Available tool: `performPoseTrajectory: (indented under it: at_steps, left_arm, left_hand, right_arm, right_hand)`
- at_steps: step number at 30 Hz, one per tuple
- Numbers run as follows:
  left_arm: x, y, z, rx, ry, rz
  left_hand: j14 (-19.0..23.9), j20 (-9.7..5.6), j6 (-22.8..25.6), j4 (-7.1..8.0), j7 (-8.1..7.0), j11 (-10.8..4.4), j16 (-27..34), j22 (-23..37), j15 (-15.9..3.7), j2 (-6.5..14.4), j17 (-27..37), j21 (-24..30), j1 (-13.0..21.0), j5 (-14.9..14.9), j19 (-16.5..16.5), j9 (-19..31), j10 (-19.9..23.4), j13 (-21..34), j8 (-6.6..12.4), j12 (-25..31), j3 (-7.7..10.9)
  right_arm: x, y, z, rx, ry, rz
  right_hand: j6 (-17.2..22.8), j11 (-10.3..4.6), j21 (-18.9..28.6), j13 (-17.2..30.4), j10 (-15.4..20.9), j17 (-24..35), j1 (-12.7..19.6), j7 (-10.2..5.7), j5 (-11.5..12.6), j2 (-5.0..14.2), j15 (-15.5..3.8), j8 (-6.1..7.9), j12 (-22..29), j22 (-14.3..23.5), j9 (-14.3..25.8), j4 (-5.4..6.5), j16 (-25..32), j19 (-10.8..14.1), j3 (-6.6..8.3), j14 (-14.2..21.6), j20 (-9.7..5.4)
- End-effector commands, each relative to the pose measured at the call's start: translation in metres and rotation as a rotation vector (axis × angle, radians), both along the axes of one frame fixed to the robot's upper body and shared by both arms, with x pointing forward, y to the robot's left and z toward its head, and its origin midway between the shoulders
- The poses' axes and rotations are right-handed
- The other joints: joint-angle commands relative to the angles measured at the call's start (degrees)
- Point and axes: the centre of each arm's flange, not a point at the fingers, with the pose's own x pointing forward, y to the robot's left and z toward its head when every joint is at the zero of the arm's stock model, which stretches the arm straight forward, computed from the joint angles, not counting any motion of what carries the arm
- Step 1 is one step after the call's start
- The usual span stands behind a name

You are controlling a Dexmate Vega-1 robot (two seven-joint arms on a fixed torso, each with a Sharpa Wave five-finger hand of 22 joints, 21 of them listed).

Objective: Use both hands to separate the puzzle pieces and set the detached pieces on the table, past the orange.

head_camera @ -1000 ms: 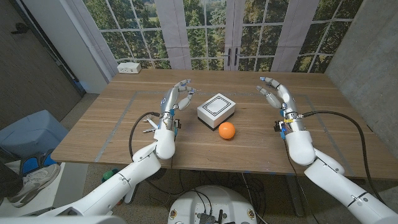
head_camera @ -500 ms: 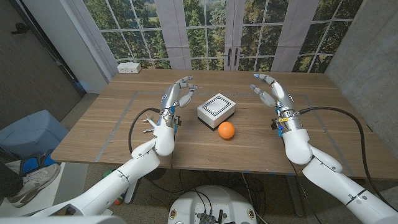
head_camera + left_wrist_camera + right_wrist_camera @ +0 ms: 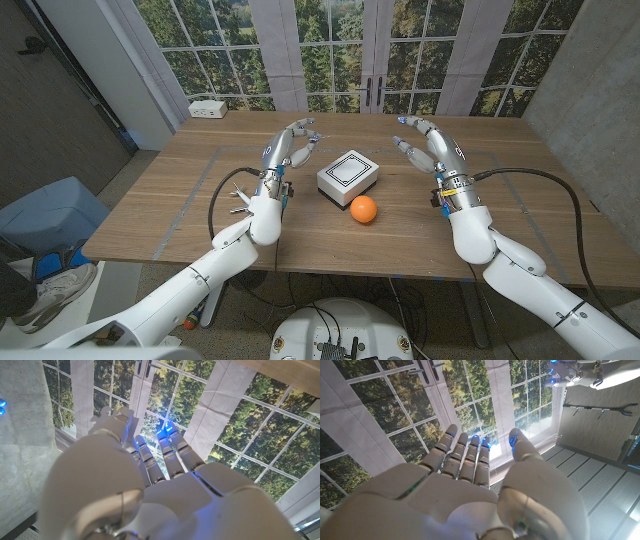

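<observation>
Holding both hands up over the wooden desk (image 3: pixel 200 215), I have nothing in either one. My left hand (image 3: pixel 287 148) hangs to the left of the white puzzle cube (image 3: pixel 349 177), fingers (image 3: pixel 303 138) loosely apart and reaching toward the cube's far left corner — near it, not touching. My right hand (image 3: pixel 430 147) hangs on the other side, a little farther off, with its fingers (image 3: pixel 408 146) spread and pointing in toward the cube from the right.

The cube sits near the middle of the desk, its top face marked with a dark square outline, and its pieces look joined as one block. The orange (image 3: pixel 365 209) rests just in front of the cube's near right corner, on my side of it — close beside it, though I cannot tell whether the two touch.

At the far left corner of the desk lies a white power strip (image 3: pixel 208 108). Pale tape lines (image 3: pixel 190 205) mark out a rectangle on the wood around the work area. Dark cables (image 3: pixel 520 180) run along my forearms. Beyond the desk stands a tall paned window (image 3: pixel 330 50) with green trees behind it.

From the left wrist, my left hand (image 3: pixel 150 485) shows from the palm side, fingers (image 3: pixel 172 450) extended with small gaps between them, blue lights glowing at the tips. From the right wrist, my right hand (image 3: pixel 465 485) shows the same way, fingers (image 3: pixel 462 457) straight and slightly apart, the thumb set wide.
</observation>
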Motion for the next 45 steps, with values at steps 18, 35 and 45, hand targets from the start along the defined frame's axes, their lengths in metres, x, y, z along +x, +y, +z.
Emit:
performPoseTrajectory:
  at_steps: [18, 35, 45]
  left_arm:
    - [0.007, -0.013, 0.015, 0.030, 0.056, -0.081]
    - [0.004, -0.018, 0.021, 0.055, 0.105, -0.146]
    - [0.002, -0.024, 0.026, 0.093, 0.131, -0.184]
  left_hand:
    - [-0.35, -1.13, 0.76, -0.03, 0.02, 0.06, -0.46, 0.08, -10.27, 0.09, 0.11, 0.58, 0.78, 0.12, -0.38, 0.25, 0.84, 0.14, -0.25, -0.20, -0.71]
    - [-0.49, -1.09, 1.14, 0.09, -0.05, 0.02, -0.51, 0.08, -10.19, 0.20, 0.12, 0.68, 0.90, 0.11, -0.59, 0.29, 0.92, 0.14, -0.21, -0.31, -1.25]
    - [-0.97, -0.99, 1.15, 0.09, -0.08, -0.01, -0.74, 0.09, -10.09, 0.02, 0.05, 0.71, 0.91, 0.09, -0.81, 0.32, 0.77, 0.13, -0.27, -0.44, -1.67]
  right_arm:
    - [0.007, 0.022, 0.006, -0.112, -0.041, -0.035]
    - [0.005, 0.031, 0.003, -0.146, -0.081, -0.082]
    - [0.003, 0.035, 0.001, -0.159, -0.101, -0.110]
  right_hand:
    - [1.43, -0.60, 0.26, 0.69, 0.67, 0.59, 2.01, -0.30, -0.06, -0.65, -3.56, 0.42, 0.36, 0.14, 0.32, 0.14, 0.86, 0.52, -0.80, 0.06, 0.05]
    - [2.97, -1.39, 0.51, 1.20, 1.31, 0.91, 6.05, -2.08, 0.01, -1.37, -5.04, 0.61, 0.66, 0.15, 0.34, -0.27, 1.28, 1.53, -0.99, 0.27, -0.09]
    - [4.75, -1.96, 0.56, 1.52, 2.21, 1.20, 8.26, -2.99, -0.13, -1.80, -5.43, 0.96, 1.04, 0.17, 0.37, -0.01, 1.66, 1.84, -1.46, 0.43, -0.42]
